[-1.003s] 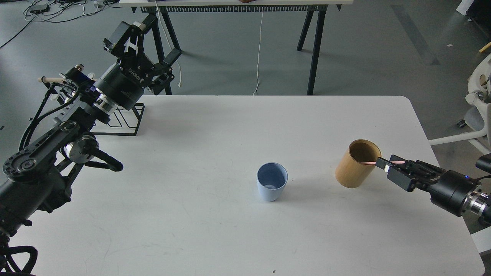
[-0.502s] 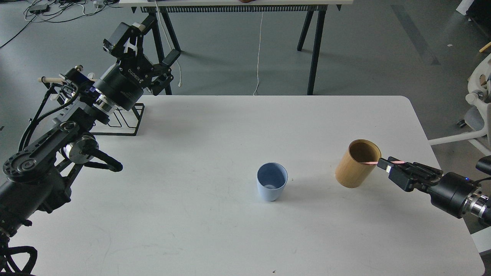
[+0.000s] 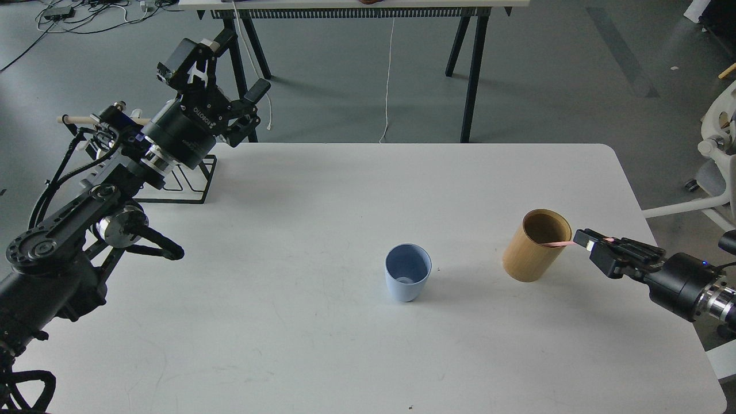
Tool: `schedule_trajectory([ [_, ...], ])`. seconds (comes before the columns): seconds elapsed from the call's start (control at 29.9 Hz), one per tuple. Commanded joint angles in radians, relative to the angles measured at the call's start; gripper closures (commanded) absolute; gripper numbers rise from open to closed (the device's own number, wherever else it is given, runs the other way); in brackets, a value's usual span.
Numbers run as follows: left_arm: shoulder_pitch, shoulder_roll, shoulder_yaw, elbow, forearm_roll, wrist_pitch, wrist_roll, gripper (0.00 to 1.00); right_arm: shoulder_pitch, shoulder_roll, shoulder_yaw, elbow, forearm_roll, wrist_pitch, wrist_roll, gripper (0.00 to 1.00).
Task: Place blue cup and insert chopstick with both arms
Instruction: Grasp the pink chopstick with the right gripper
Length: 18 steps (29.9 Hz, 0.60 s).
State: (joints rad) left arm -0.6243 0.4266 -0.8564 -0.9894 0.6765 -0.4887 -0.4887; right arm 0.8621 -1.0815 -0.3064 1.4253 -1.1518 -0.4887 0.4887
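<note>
The pale blue cup stands upright and empty near the middle of the white table. To its right stands a tan bamboo cylinder. The pink chopstick leans out over the cylinder's right rim, its lower end hidden inside. My right gripper is shut on the chopstick's outer end, just right of the cylinder. My left gripper hangs open and empty, high above the table's far left corner, well away from the cup.
A black wire rack sits on the table's far left corner under my left arm. A trestle table stands behind on the grey floor. A white chair base is off the right edge.
My right gripper has closed on the chopstick, staying nearly in place. My left gripper has come down a little. The cup has not moved.
</note>
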Motion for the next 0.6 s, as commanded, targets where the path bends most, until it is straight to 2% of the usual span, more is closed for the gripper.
schedule_trajectory([
  [0.0,0.002,0.0,0.0,0.0,0.0,0.0,0.0,0.03,0.0,0.0,0.006,0.0,0.001,0.0,0.0,0.84],
  [0.57,0.002,-0.014,0.002,0.017,0.0,0.0,0.0,0.02,0.0,-0.003,0.036,-0.008,0.035,0.0,0.0,0.9],
])
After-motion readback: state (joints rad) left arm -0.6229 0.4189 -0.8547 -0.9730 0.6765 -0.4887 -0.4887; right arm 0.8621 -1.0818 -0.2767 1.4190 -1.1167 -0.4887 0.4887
